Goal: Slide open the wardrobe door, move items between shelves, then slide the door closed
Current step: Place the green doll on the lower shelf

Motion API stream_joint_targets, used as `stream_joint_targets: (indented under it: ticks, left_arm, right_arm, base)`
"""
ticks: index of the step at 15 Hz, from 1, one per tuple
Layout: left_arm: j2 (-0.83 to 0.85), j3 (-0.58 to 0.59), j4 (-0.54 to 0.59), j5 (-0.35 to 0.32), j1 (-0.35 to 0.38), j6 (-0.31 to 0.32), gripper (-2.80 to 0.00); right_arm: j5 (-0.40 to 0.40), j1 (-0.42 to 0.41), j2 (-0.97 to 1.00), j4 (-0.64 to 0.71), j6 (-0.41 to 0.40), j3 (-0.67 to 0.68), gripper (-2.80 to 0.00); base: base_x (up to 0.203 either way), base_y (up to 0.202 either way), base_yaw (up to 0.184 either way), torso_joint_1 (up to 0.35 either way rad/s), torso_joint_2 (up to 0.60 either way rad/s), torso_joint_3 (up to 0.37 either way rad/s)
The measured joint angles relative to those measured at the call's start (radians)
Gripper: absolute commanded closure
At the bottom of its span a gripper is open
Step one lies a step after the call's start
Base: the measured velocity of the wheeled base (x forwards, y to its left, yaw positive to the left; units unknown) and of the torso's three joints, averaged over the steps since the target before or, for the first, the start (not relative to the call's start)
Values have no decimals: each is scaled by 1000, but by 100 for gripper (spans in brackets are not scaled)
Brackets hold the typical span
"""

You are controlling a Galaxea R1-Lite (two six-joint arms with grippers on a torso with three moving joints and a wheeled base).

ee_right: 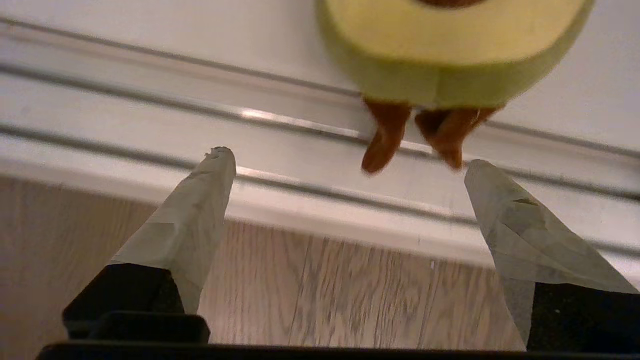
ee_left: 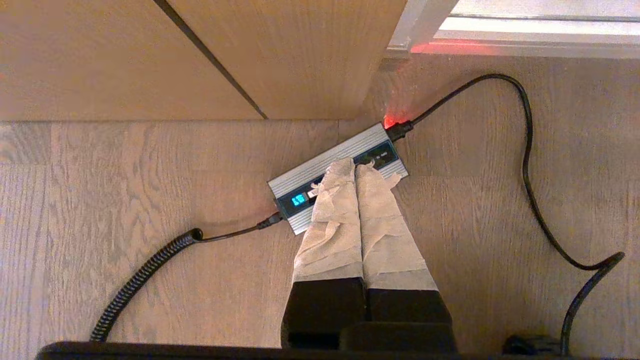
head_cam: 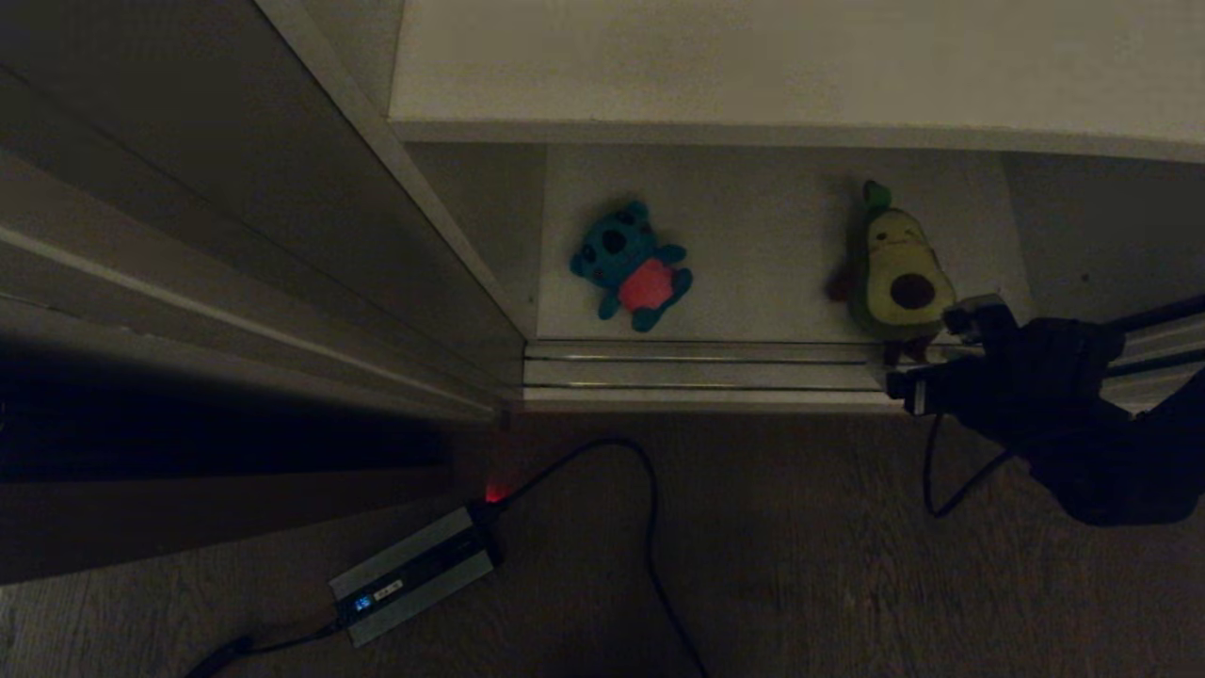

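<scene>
Wardrobe interior is lying open in the head view, with the sliding wardrobe door (head_cam: 235,217) standing pushed over to the left and the bottom shelf (head_cam: 772,273) showing pale beneath an upper shelf (head_cam: 800,66). Two plush toys are resting on that bottom shelf, well apart: the teal monster (head_cam: 629,264) is lying near the left side, its red-pink belly facing up, and the green avocado (head_cam: 901,273) is lying toward the right, its dark legs reaching onto the ribbed floor track (head_cam: 697,372). The right gripper (head_cam: 927,353) is hovering low over the track just beside the avocado's legs, its taped fingers (ee_right: 195,220) spread wide and gripping nothing; in the right wrist view the legs are hanging between the two fingertips without touching either. The left gripper (ee_left: 356,167) is hanging parked above the wooden floor (ee_left: 150,200), its taped fingers pressed together and empty, over a grey box (ee_left: 300,187) with a lit blue display and a black cable (ee_left: 525,165).
</scene>
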Motion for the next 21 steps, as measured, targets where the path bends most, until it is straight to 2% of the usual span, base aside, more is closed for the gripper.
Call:
stream_joint_targets:
  ticks: [3, 6, 9, 21]
  left_arm:
    - [0, 0, 0, 0, 1, 0, 0]
    - [0, 0, 0, 0, 0, 0, 0]
    - [0, 0, 0, 0, 0, 0, 0]
    - [0, 0, 0, 0, 0, 0, 0]
  right_arm:
    - [-1, -2, -52, 25, 1, 39, 0]
    - [6, -8, -91, 105, 0, 76, 0]
    - [32, -3, -71, 122, -8, 82, 0]
    - [0, -14, 197, 113, 3, -325, 0]
  base:
    - [0, 0, 0, 0, 0, 0]
    - [0, 0, 0, 0, 0, 0]
    - [0, 0, 0, 0, 0, 0]
    - [0, 0, 0, 0, 0, 0]
